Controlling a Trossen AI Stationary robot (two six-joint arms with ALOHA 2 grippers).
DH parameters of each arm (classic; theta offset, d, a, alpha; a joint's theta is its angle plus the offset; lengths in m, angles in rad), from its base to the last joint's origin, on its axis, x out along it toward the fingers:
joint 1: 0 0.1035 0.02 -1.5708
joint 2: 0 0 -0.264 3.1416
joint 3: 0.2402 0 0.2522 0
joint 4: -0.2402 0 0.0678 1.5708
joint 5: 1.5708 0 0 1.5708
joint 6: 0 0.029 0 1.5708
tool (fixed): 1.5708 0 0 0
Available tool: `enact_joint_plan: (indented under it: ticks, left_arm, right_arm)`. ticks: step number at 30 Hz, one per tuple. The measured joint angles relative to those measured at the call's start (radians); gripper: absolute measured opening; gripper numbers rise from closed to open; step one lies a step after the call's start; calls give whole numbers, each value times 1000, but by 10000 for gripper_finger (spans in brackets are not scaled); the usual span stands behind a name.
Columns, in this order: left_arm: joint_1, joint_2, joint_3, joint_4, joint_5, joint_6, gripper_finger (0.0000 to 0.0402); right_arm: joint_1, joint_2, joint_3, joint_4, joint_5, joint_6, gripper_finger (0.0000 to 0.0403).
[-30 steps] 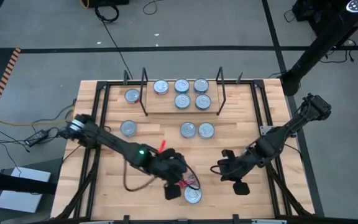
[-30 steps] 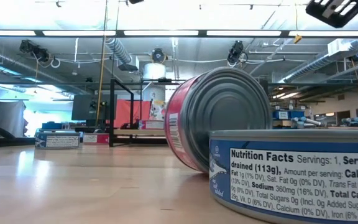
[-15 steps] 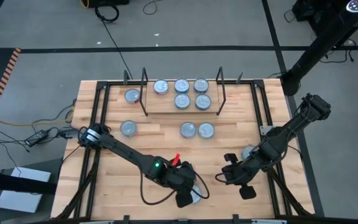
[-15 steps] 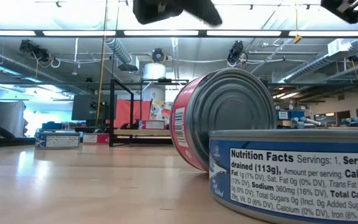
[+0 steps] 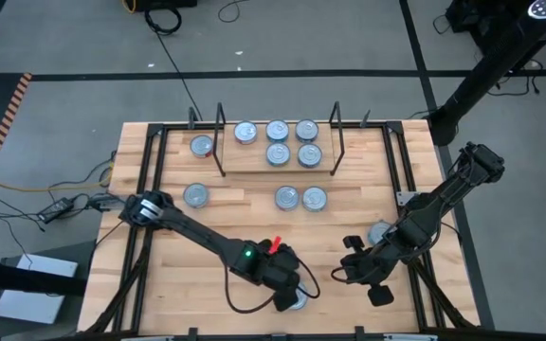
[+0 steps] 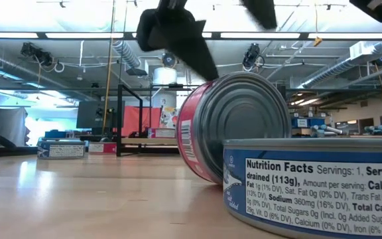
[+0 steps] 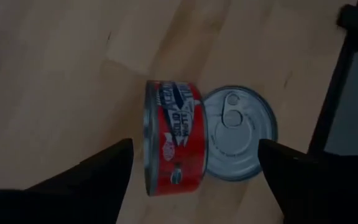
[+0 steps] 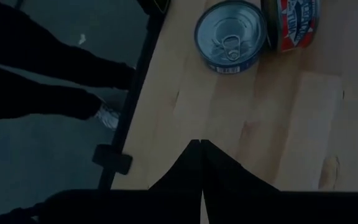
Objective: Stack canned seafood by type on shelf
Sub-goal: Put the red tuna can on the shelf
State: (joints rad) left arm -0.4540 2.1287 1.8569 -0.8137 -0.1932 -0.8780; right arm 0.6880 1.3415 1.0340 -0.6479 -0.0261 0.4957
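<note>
The table (image 5: 178, 237) is carrying most of the tins well away from the near edge: five are sitting on the shelf (image 5: 254, 161) at the far side, one is lying just outside its left wire frame, and three more are resting on the bare wood in front of it. At the near edge the left gripper (image 7: 188, 171) is hovering with its jaws spread wide over a red tin (image 7: 169, 140) that is lying on its curved side, its side label facing up to the wrist camera, with a blue tin (image 7: 238, 134) lying flat right against it. The right gripper (image 8: 202, 162) is waiting nearby over the table's near right part with its fingers pressed together, holding nothing. The biggest risk, as I am judging it, is the red tin rolling: balanced on its curved side close to the table's edge, it is likely to trundle along that edge if a finger is nudging it on the way down. Next, the blue tin is crowding one side, so a descending finger may be landing on its lid instead of slipping between the two. Smallest, a grip across the flat ends may be letting the tin twist or squirt out.
</note>
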Motion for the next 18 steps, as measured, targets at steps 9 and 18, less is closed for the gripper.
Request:
enact_joint_plan:
  ticks: [9,18]
  left_arm:
    - [4,22,0,-8,-10,-17,348]
    - [10,39,0,-15,-19,12,340]
  right_arm:
    - [4,0,0,-4,0,-5,9]
    - [4,0,0,-4,10,-6,9]
